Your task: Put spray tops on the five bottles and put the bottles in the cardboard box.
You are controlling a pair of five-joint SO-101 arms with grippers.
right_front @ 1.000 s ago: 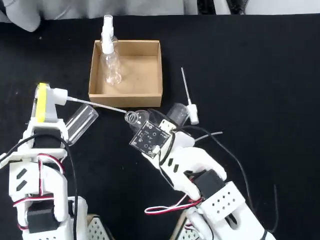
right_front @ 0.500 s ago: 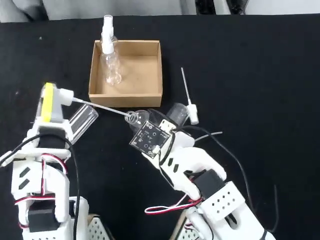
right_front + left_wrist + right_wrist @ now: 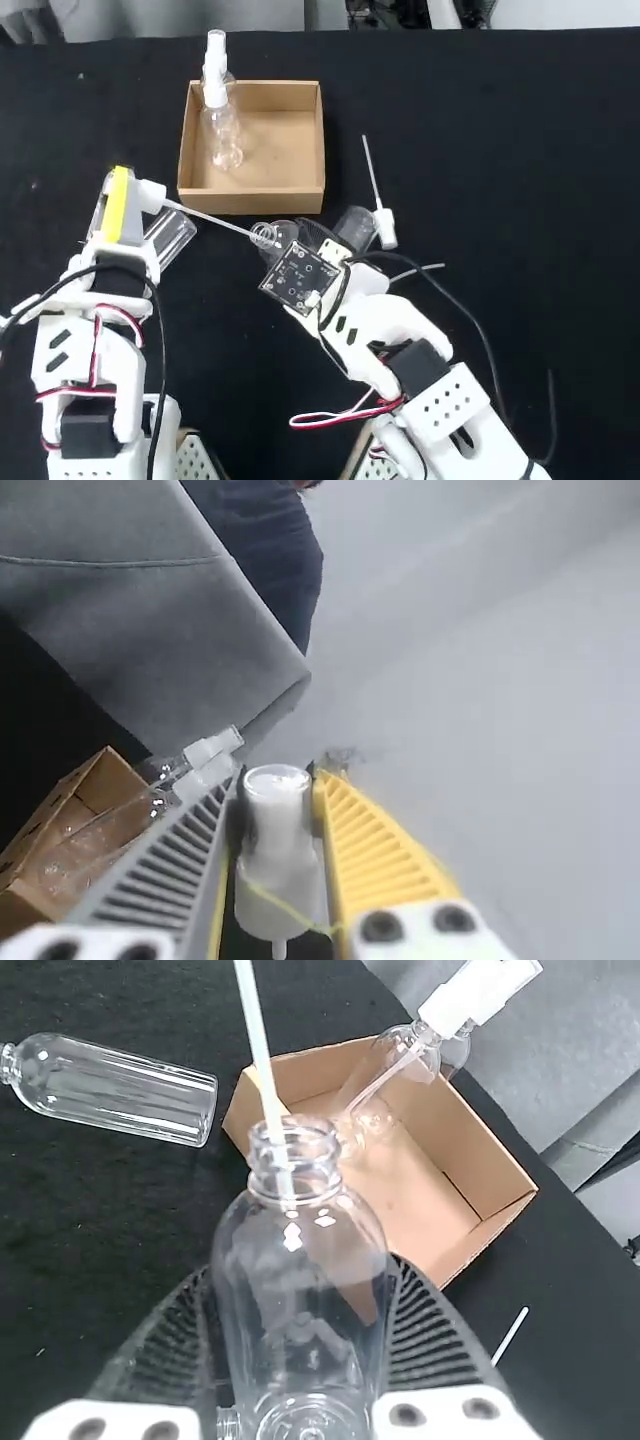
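My left gripper (image 3: 128,200) (image 3: 275,780) is shut on a white spray top (image 3: 150,192) (image 3: 275,850). Its thin tube (image 3: 210,219) (image 3: 260,1060) slants down into the open neck of a clear bottle (image 3: 280,236) (image 3: 300,1290). That bottle is tilted and my right gripper (image 3: 292,246) (image 3: 300,1275) is shut on it. The cardboard box (image 3: 304,150) (image 3: 450,1195) stands just beyond, with two capped bottles (image 3: 220,120) (image 3: 405,1055) leaning in its far left corner. An open bottle (image 3: 168,241) (image 3: 110,1085) lies next to my left gripper.
Another clear bottle (image 3: 355,226) lies right of my right gripper. Beside it rests a loose spray top (image 3: 386,226) with its tube pointing away. The table (image 3: 500,150) is black; cables trail at the near right.
My left gripper has moved right and slightly nearer with the spray top, pushing the tube's tip further toward the held bottle's neck. The right arm has not moved.
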